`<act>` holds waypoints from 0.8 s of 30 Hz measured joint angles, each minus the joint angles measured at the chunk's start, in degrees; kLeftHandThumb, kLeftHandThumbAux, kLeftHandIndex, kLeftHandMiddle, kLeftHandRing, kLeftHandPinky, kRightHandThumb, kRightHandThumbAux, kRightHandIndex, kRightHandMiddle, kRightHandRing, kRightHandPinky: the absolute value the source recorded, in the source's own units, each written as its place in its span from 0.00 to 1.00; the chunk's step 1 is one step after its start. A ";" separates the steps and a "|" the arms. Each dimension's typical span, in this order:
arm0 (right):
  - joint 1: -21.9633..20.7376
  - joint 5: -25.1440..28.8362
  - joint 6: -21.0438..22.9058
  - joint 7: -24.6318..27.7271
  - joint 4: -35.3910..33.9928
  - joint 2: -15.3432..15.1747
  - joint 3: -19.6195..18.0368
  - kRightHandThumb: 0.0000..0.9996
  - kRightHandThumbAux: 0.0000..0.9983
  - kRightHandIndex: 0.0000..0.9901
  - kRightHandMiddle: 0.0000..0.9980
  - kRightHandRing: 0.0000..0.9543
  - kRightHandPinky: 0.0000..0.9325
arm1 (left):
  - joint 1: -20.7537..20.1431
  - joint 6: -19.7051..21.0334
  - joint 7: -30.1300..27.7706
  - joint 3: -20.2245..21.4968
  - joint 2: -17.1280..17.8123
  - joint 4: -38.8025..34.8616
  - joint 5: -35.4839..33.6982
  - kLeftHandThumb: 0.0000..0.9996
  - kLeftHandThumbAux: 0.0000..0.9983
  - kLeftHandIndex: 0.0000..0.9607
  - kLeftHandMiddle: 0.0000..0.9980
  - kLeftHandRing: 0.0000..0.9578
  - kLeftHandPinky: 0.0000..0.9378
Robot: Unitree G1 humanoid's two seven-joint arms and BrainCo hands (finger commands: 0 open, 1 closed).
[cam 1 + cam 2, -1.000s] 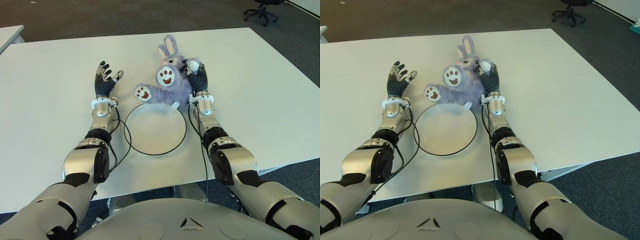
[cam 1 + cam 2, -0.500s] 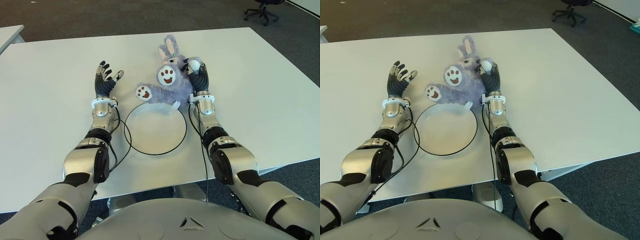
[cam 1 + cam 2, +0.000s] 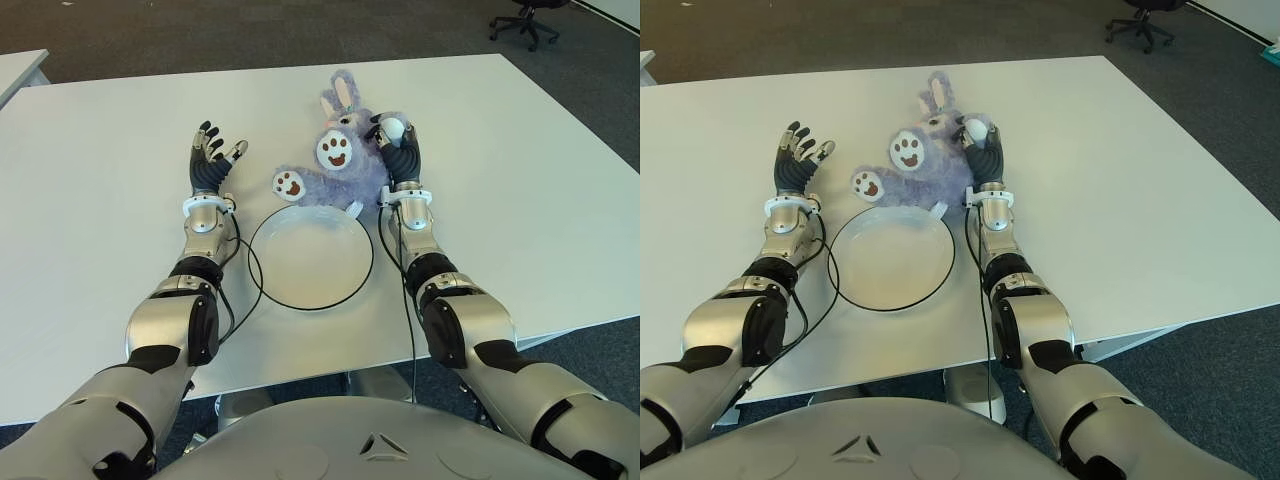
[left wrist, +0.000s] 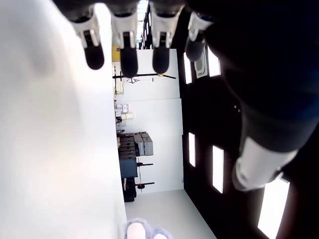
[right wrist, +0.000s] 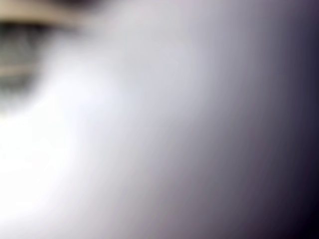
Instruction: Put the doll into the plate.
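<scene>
A purple plush bunny doll (image 3: 340, 165) lies on its back on the white table (image 3: 100, 180), just beyond the far rim of the white plate (image 3: 310, 262). Its paw soles face up. My right hand (image 3: 398, 150) is at the doll's right side, fingers curled around its white-tipped paw and flank. Soft plush fills the right wrist view. Left of the plate, my left hand (image 3: 210, 160) is held with fingers spread and nothing in it; its fingers (image 4: 127, 55) show straight in the left wrist view. Nothing lies in the plate.
Black cables (image 3: 245, 270) run from both wrists along the plate's two sides. The table stretches wide to left and right. An office chair (image 3: 527, 18) stands on the dark carpet far back right.
The doll has shifted slightly to the right and away with my right hand on it. The left hand has not moved.
</scene>
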 measured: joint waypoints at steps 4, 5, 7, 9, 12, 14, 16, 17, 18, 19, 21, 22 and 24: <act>0.00 0.52 -0.24 0.34 -0.23 0.01 -0.43 0.83 0.69 0.39 0.56 0.67 0.61 | -0.09 0.00 0.00 0.00 0.00 0.00 0.00 0.10 0.72 0.02 0.13 0.14 0.13; 0.00 0.78 -0.35 0.45 -0.31 0.02 -0.49 0.83 0.69 0.39 0.56 0.67 0.61 | -0.13 0.00 0.00 0.00 0.00 0.00 0.00 0.10 0.72 0.02 0.12 0.14 0.12; 0.00 1.09 -0.44 0.65 -0.41 0.01 -0.60 0.83 0.69 0.39 0.56 0.67 0.60 | -0.18 0.00 0.00 0.00 0.00 0.00 0.00 0.11 0.72 0.02 0.12 0.14 0.12; 0.01 1.27 -0.51 0.84 -0.45 0.01 -0.69 0.83 0.69 0.39 0.56 0.67 0.60 | -0.19 0.00 0.00 0.00 0.00 -0.01 0.00 0.10 0.72 0.02 0.12 0.13 0.12; 0.03 1.31 -0.61 0.99 -0.58 -0.01 -0.75 0.83 0.69 0.39 0.56 0.66 0.60 | -0.20 0.00 0.00 0.00 0.00 -0.01 0.00 0.10 0.71 0.02 0.12 0.13 0.12; 0.05 1.32 -0.73 0.99 -0.72 -0.01 -0.78 0.83 0.69 0.39 0.56 0.66 0.60 | -0.22 0.00 0.00 0.00 0.00 -0.01 0.00 0.10 0.71 0.02 0.12 0.13 0.12; 0.09 1.32 -0.84 0.98 -0.89 -0.01 -0.80 0.83 0.69 0.39 0.56 0.66 0.61 | -0.25 0.00 0.00 0.00 0.00 -0.01 0.00 0.10 0.71 0.02 0.12 0.14 0.12; 0.09 1.32 -0.92 0.98 -0.95 -0.01 -0.81 0.83 0.69 0.39 0.56 0.66 0.61 | -0.27 0.00 0.00 0.00 0.00 -0.01 -0.01 0.10 0.71 0.02 0.12 0.14 0.12; 0.11 1.32 -1.00 0.96 -1.02 0.00 -0.82 0.83 0.69 0.39 0.57 0.67 0.61 | -0.29 0.00 0.00 0.00 0.00 -0.01 0.00 0.10 0.71 0.02 0.13 0.14 0.12; 0.11 1.32 -1.05 0.95 -1.09 0.00 -0.82 0.83 0.69 0.39 0.57 0.67 0.61 | -0.31 0.00 0.00 0.00 0.00 -0.01 -0.01 0.10 0.71 0.02 0.13 0.14 0.12; 0.15 1.31 -1.16 0.90 -1.25 0.00 -0.82 0.83 0.69 0.39 0.57 0.67 0.60 | -0.35 0.00 0.00 0.00 0.00 -0.01 -0.01 0.10 0.71 0.02 0.13 0.14 0.12; 0.16 1.31 -1.21 0.88 -1.32 0.00 -0.82 0.83 0.69 0.39 0.57 0.67 0.60 | -0.37 0.00 0.00 0.00 0.00 -0.01 -0.01 0.10 0.71 0.02 0.13 0.14 0.12; 0.17 1.31 -1.28 0.81 -1.49 0.00 -0.82 0.83 0.69 0.39 0.57 0.67 0.60 | -0.42 0.00 0.00 0.00 0.00 -0.01 -0.01 0.09 0.71 0.02 0.13 0.14 0.12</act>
